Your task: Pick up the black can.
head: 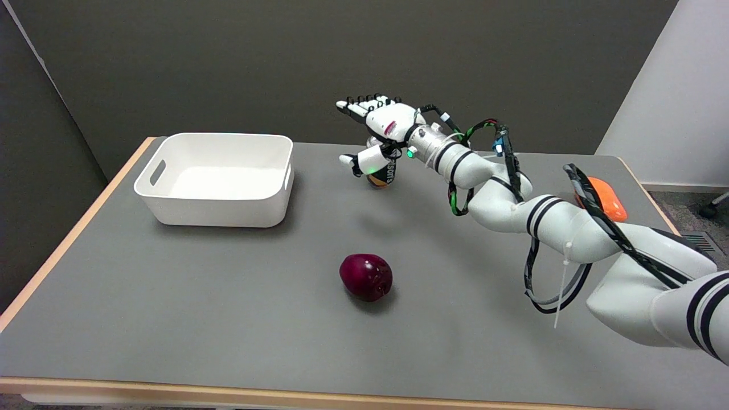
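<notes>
The black can (380, 179) stands on the grey table (171, 296) near its far edge. Only its lower part with white lettering shows, since my right hand (380, 128) is in front of and above it. The fingers (364, 106) stretch out to the left, well apart from the thumb (360, 161), which hangs lower, just left of the can. Nothing is gripped in the hand. Whether the palm touches the can I cannot tell.
A white bin (216, 176) with handle cut-outs sits at the back left. A dark red apple (366, 277) lies mid-table. An orange object (607, 198) lies at the right edge, partly behind my forearm (512, 199).
</notes>
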`<state>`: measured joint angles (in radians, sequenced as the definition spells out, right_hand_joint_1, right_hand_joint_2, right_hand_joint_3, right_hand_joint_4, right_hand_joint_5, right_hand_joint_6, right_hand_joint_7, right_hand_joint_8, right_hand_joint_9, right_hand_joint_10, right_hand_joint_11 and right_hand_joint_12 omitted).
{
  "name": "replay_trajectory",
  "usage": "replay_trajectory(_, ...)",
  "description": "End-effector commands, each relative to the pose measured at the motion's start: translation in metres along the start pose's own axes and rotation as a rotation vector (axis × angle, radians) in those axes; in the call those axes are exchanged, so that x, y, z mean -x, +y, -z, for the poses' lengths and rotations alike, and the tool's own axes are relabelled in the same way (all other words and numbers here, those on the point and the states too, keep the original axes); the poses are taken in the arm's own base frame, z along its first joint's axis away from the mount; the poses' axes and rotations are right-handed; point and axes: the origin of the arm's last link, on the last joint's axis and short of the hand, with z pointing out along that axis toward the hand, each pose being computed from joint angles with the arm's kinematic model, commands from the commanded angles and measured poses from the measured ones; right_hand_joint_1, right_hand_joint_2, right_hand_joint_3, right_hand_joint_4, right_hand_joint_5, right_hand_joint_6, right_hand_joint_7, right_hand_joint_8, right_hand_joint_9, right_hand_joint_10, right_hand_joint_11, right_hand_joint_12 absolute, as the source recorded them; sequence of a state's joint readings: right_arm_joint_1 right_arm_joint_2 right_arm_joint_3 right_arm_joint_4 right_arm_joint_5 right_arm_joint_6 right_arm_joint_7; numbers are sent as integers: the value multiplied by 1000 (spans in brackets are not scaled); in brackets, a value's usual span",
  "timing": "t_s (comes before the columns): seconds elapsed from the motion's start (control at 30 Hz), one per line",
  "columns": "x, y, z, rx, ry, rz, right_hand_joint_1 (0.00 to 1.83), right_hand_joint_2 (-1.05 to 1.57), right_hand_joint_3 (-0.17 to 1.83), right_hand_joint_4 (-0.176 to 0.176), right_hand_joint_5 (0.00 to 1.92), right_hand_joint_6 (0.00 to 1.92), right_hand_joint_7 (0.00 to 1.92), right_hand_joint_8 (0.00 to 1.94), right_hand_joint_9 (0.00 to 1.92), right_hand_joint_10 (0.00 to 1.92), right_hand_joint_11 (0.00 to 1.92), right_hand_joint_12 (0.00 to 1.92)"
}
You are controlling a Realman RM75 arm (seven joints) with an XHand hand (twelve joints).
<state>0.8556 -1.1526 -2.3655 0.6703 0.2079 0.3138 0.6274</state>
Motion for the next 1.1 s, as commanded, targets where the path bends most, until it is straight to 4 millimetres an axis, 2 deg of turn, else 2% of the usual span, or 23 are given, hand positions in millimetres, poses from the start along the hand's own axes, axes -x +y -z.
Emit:
replay_trajectory(0.03,18,24,-1,90,-64,7,259,527,959,74,51,114,114,293,104,573,5,1000)
replay_trajectory(0.23,26,37,0,144,-80,-14,294,537,963,74,51,128,114,292,102,570,2,994)
replay_trajectory(0.5,22,31,-2,120,-61,-12,365,588,963,72,38,208,194,303,168,590,0,1041)
replay_trajectory(0.6,20,27,-4,107,-53,-9,511,640,944,72,82,302,313,355,267,673,47,1115)
replay_trajectory(0.67,19,24,-4,98,-43,-9,597,682,936,79,139,385,433,489,371,811,154,1202)
replay_trajectory(0.73,16,23,-5,87,-29,-9,776,772,894,101,282,606,580,733,550,1087,400,1426)
replay_trajectory(0.8,15,21,-5,80,-19,-9,863,798,872,104,328,875,649,901,625,1203,493,1525)
replay_trajectory(0.87,14,20,-5,74,-12,-9,1125,1132,312,-119,468,1472,800,1325,748,1265,629,1832)
replay_trajectory(0.9,13,19,-5,70,-6,-9,1169,1220,157,-155,493,1577,823,1415,786,1258,678,1869)
replay_trajectory(0.93,13,18,-5,65,-2,-10,1164,1256,88,-150,493,1574,817,1432,806,1234,710,1844)
replay_trajectory(1.0,11,16,-5,58,7,-11,1175,1168,230,-137,545,1526,839,1433,822,1319,670,1909)
replay_trajectory(1.1,7,14,-5,47,28,-15,1185,1115,311,-134,576,1497,858,1419,841,1372,652,1921)
